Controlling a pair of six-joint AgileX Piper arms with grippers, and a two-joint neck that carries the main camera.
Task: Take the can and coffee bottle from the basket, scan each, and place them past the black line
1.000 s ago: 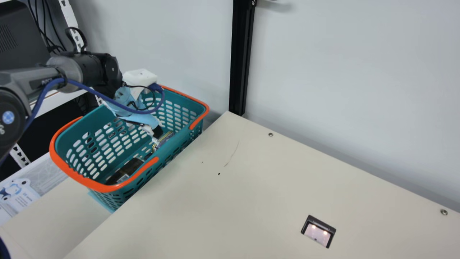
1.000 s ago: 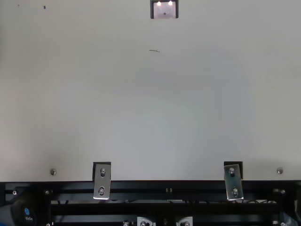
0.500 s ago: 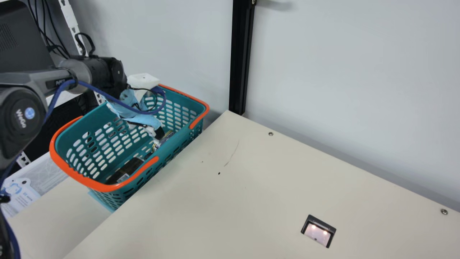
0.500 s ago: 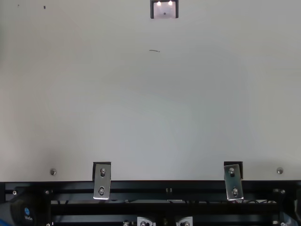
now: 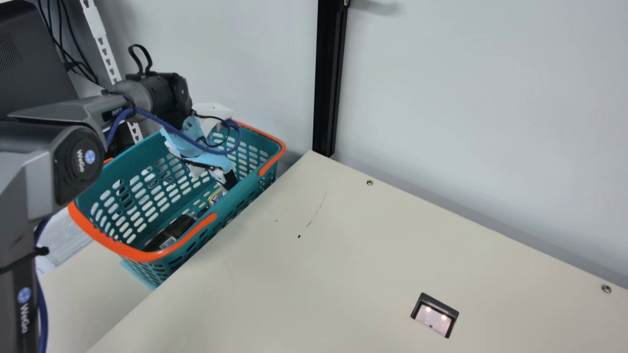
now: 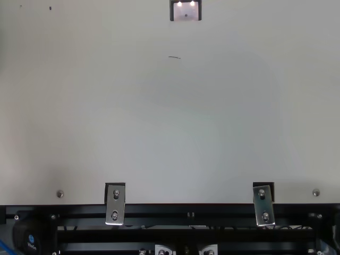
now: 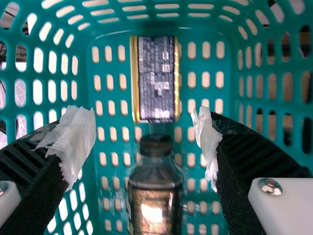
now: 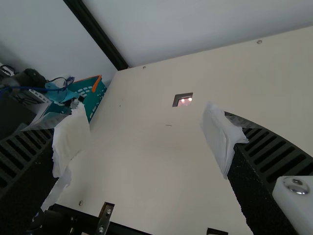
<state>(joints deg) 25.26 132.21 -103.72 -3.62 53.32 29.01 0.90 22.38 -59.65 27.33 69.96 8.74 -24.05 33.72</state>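
Note:
In the main view my left gripper (image 5: 226, 179) reaches down inside the teal basket (image 5: 128, 252), close to the can (image 5: 215, 197). The dark coffee bottle (image 5: 177, 228) lies on the basket floor nearer the camera. From the left wrist view, the left gripper (image 7: 146, 132) has its tissue-wrapped fingers wide apart above the can (image 7: 156, 78) and the black-capped bottle (image 7: 155, 196), with nothing between them. The right wrist view has my right gripper (image 8: 146, 139) open over the table, holding nothing.
A lit scanner window (image 5: 434, 316) is set in the cream table (image 5: 353, 274). A black upright post (image 5: 329, 78) stands at the wall behind the table corner. Metal brackets (image 6: 115, 204) sit along the table's front edge.
My left arm has swung rightward in the main view, carrying its gripper across the basket toward the side by the table. The can and bottle have stayed put.

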